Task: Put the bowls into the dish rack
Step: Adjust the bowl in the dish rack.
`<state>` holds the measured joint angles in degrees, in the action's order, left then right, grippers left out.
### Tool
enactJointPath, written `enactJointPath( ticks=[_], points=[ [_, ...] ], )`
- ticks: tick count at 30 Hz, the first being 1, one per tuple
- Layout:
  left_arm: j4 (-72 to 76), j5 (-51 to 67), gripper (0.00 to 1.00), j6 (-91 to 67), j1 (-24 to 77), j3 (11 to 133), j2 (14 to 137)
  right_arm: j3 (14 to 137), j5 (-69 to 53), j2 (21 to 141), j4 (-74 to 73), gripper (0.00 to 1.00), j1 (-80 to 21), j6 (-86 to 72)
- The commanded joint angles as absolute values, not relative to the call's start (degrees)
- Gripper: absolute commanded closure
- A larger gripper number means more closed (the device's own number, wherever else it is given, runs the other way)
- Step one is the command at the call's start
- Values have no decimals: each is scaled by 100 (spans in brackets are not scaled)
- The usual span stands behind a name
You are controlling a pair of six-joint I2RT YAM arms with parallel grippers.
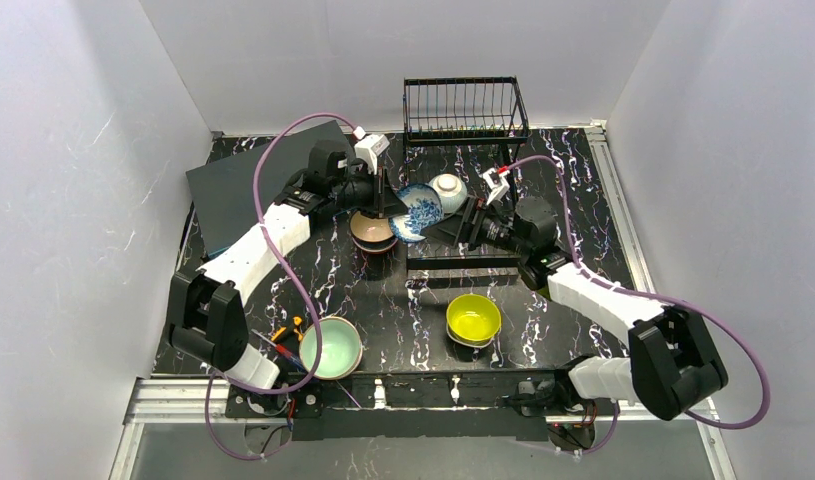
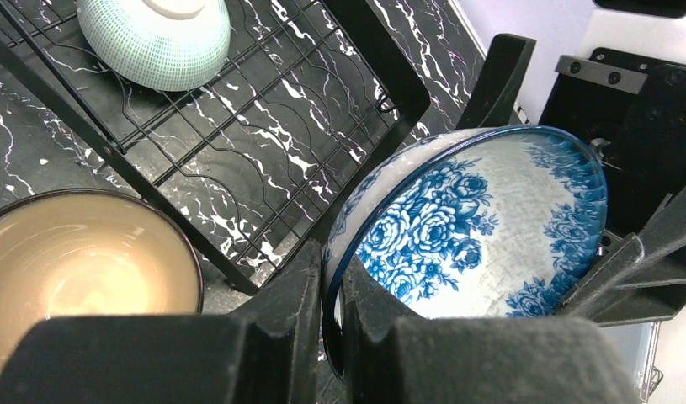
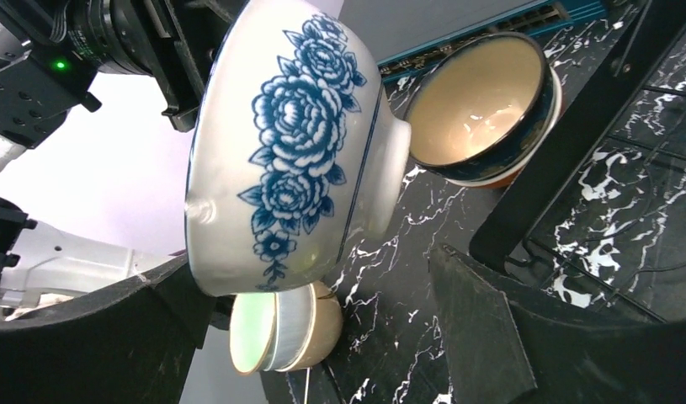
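left fingers: clamped hard on the rim of the blue-and-white bowl, one finger inside the rim and one outside

right fingers: spread wide, one on each side of that same bowl's outer wall, not squeezing it; can't tell if a tip grazes it

blue-and-white bowl: up off the tabletop, tipped on its edge, hanging between the two sets of fingers right over the corner of the dish rack frame

dish rack: black wire; the flat frame part sits just under and past the fingers, the tall basket part is farther out beyond both

what's in the rack: one pale bowl, upside-down on the wire floor of the flat part, a bit beyond the left fingers

beige bowl: dark rim, tan inside, upright on the tabletop just outside the rack frame, right beside the left fingers; stacked, with an orange bowl edge peeking out underneath

yellow bowl: upright on the tabletop, back behind the right fingers toward the arm bases, well apart

mint-green bowl: upright too, way back behind the left fingers by that arm's base
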<state>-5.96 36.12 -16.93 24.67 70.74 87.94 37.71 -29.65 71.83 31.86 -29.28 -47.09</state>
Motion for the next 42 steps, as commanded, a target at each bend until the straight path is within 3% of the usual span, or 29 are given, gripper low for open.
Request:
enactJointPath(
  ticks=[1, 7, 11, 16, 18, 20, 24, 28, 29, 31, 33, 39, 42],
  points=[
    [-360, 4060, 100, -1668, 2573, 7167, 8431, 3964, -3196, 7401, 4145, 1, -2944, -5120],
    [-572, 4024, 100, -1566, 2689, 7297, 8561, 4045, -3306, 7545, 4546, 3, -2944, -5216],
    [-624, 3999, 100, -1552, 2708, 7323, 8601, 4049, -3389, 7512, 4647, 14, -2944, -5212],
    [-661, 3982, 100, -1586, 2711, 7365, 8668, 4002, -3341, 7401, 4584, 57, -2944, -5128],
    [-680, 3974, 100, -1598, 2708, 7381, 8682, 4032, -3272, 7385, 4404, 86, -2944, -5056],
    [-692, 3955, 97, -1598, 2708, 7378, 8683, 4083, -3213, 7371, 4192, 99, -2942, -4907],
    [-712, 3881, 90, -1589, 2707, 7368, 8666, 4223, -3142, 7363, 3786, 99, -2939, -4637],
    [-725, 3781, 96, -1568, 2715, 7347, 8626, 4254, -3056, 7321, 3686, 99, -2939, -4544],
    [-736, 3746, 99, -1571, 2712, 7342, 8621, 4261, -3051, 7310, 3669, 92, -2939, -4545],
    [-746, 3704, 100, -1566, 2707, 7334, 8614, 4275, -3113, 7273, 3671, 57, -2939, -4542],
    [-724, 3716, 100, -1593, 2708, 7326, 8618, 4289, -3205, 7220, 3680, 38, -2944, -4510],
    [-711, 3814, 100, -1692, 2714, 7373, 8706, 4222, -3526, 6988, 4002, 5, -2939, -4689],
    [-725, 3798, 100, -1684, 2713, 7374, 8701, 4189, -3646, 6903, 4134, 1, -2938, -4772]
  ],
)
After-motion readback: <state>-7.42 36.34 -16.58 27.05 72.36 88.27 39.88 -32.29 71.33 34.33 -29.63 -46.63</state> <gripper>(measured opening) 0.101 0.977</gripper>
